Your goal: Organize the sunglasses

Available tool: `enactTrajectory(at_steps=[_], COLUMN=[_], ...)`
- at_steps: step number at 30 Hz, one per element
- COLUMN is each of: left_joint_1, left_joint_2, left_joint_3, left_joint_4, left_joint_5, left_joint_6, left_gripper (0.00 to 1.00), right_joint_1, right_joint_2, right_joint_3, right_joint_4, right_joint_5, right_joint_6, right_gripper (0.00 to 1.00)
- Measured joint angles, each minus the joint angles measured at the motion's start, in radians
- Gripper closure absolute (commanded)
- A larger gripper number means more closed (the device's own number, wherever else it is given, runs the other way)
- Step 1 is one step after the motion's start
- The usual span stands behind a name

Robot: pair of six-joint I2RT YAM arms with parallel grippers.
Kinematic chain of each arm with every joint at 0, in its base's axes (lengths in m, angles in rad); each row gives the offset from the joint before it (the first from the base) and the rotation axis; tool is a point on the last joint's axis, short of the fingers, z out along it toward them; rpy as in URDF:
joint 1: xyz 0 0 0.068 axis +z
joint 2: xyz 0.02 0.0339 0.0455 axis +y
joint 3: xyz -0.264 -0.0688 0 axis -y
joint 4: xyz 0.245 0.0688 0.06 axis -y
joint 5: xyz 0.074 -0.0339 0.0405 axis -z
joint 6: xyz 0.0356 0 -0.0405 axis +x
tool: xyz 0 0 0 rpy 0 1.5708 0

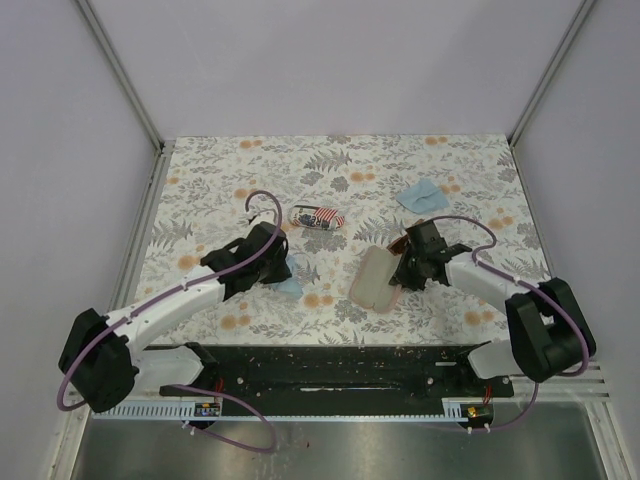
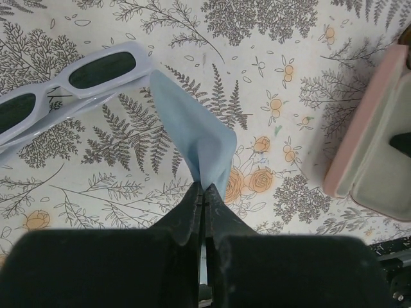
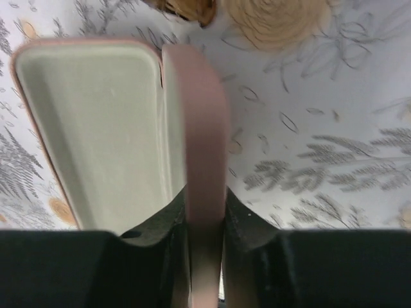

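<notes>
Left gripper (image 2: 204,189) clamped on the blue cloth (image 2: 192,128); pale sunglasses (image 2: 62,85) lie ahead-left, slanted, touching it; right gripper (image 3: 204,199) clasps pink case (image 3: 196,115).

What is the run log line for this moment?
left fingers: shut on blue cloth | right fingers: shut on open pink case | pale sunglasses: on table, beside cloth

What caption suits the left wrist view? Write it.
Left gripper pinches blue cloth beside pale-framed sunglasses; open pink case at right.
</notes>
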Motion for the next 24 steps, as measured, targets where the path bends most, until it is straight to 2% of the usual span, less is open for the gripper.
enactTrajectory(at_steps=[6, 11, 14, 17, 19, 20, 24], left_joint_1=[0.000, -0.001, -0.002, -0.005, -0.009, -0.012, -0.029], left_joint_2=[-0.059, -0.058, -0.050, -0.025, 0.000, 0.015, 0.062], left_joint_3=[-0.043, -0.057, -0.060, -0.060, -0.060, -0.060, -0.060], left_joint_4=[0.012, 0.015, 0.029, 0.055, 0.067, 0.072, 0.103], left_joint_5=[-0.030, -0.037, -0.027, -0.016, -0.009, -0.002, 0.021], left_joint_6=[-0.018, -0.025, -0.033, -0.040, -0.043, -0.044, -0.051], left_gripper=[1.00, 1.00, 1.00, 1.00, 1.00, 1.00, 1.00], right_joint_1=[0.000, 0.000, -0.006, -0.024, -0.043, -0.054, -0.079], right_joint_2=[0.176, 0.329, 0.414, 0.483, 0.521, 0.531, 0.526], right_joint_3=[0.131, 0.353, 0.497, 0.610, 0.669, 0.685, 0.687], right_joint_4=[0.047, 0.032, 0.023, 0.013, 0.005, 0.004, -0.023], right_joint_5=[-0.044, -0.024, 0.001, 0.007, 0.006, 0.005, 0.009], right_joint_6=[-0.011, -0.045, -0.070, -0.087, -0.099, -0.105, -0.126], right_gripper=[0.80, 0.78, 0.65, 0.37, 0.22, 0.20, 0.19])
